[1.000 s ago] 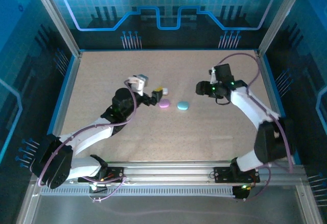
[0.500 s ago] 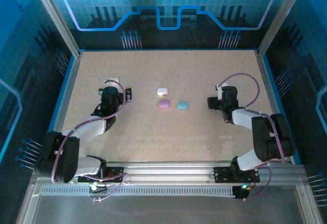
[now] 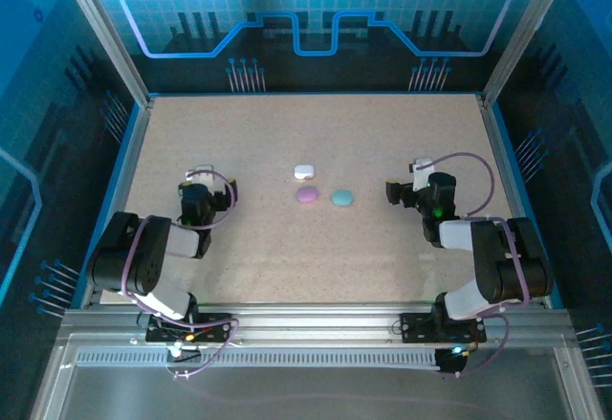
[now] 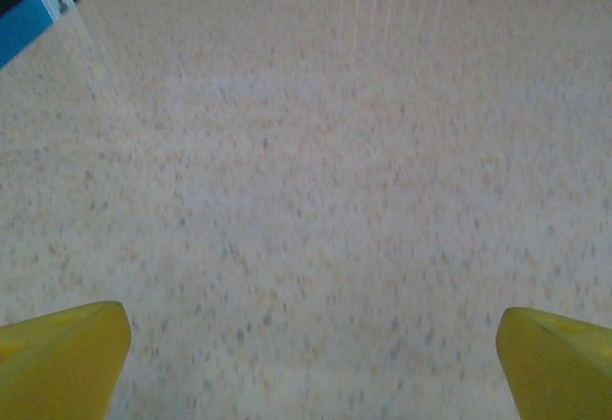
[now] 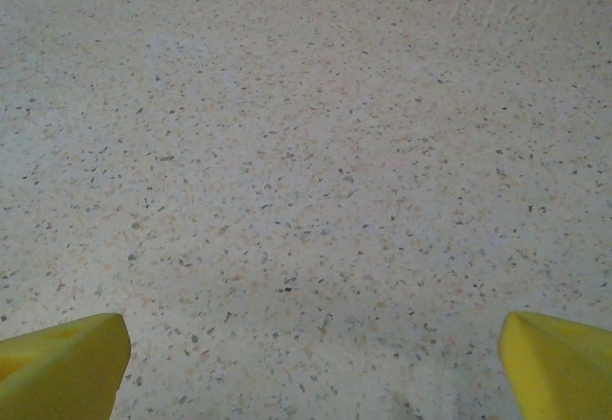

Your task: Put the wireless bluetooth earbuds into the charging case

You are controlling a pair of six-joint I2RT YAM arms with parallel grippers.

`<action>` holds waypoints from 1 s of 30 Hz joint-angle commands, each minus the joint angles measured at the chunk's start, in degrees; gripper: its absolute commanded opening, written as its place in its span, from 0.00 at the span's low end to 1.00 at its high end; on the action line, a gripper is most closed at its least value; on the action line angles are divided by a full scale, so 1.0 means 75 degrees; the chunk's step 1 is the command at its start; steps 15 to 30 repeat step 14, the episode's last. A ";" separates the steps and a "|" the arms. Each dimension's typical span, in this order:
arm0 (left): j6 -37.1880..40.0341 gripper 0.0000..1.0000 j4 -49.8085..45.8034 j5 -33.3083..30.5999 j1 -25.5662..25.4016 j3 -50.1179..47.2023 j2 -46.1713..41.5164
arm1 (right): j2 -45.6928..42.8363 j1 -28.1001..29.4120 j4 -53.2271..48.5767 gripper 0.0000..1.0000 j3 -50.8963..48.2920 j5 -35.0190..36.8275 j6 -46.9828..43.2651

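Speckled beige tabletop (image 3: 287,267): white pebble-shaped plastic case (image 3: 304,170), purple case (image 3: 307,193) and teal case (image 3: 342,196) lie mid-table, earbuds possibly shut inside. Wide and empty, left gripper (image 3: 199,175) and right gripper (image 3: 405,187) flank them; a clumsy pinch could skid cases away.

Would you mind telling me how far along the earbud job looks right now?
Done, apparently: the white case, purple case and teal case lie shut mid-table, contents hidden. In hand: nothing; the left arm and right arm are still moving, with jaws open, holding nothing. Left: nothing obvious.
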 commanded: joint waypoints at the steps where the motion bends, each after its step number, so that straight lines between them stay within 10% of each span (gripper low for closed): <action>1: -0.0277 0.99 0.0085 -0.0101 0.0140 0.0238 -0.0111 | 0.0007 0.0075 0.0399 1.00 0.0118 0.0193 -0.0064; 30: -0.0069 0.99 0.0091 0.0324 0.0100 0.0273 -0.0073 | 0.0007 0.0076 0.0399 1.00 0.0130 0.0196 -0.0079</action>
